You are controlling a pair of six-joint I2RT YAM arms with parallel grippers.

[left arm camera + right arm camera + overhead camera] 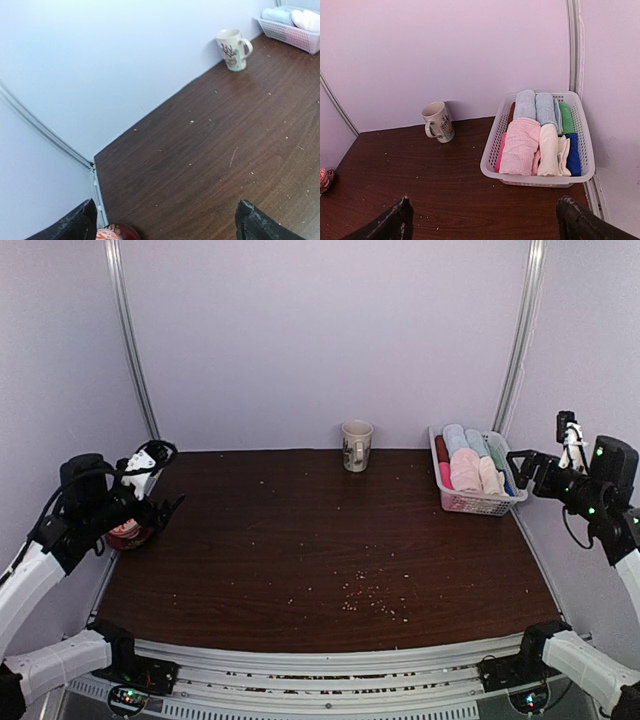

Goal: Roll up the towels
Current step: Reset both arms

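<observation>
The pale pink towel [520, 146] lies rolled in the white basket [490, 160] at the back right. The cream-white towel [549, 150] lies rolled beside it, on its right, with its small label at the near end. In the top view the pink towel [464, 470] and the cream towel [489, 476] fill the basket's [470, 504] near half. My right gripper [522, 472] hangs open just right of the basket, holding nothing, its fingers [400, 220] wide apart over the table. My left gripper [165, 508] is open and empty at the far left edge, and its fingers [255, 222] frame bare table.
Light blue-grey, green, blue and bright pink towels fill the rest of the basket. A patterned mug [356, 445] stands against the back wall. A red printed object [130, 533] sits at the left edge. Crumbs dot the dark wooden table [320, 550].
</observation>
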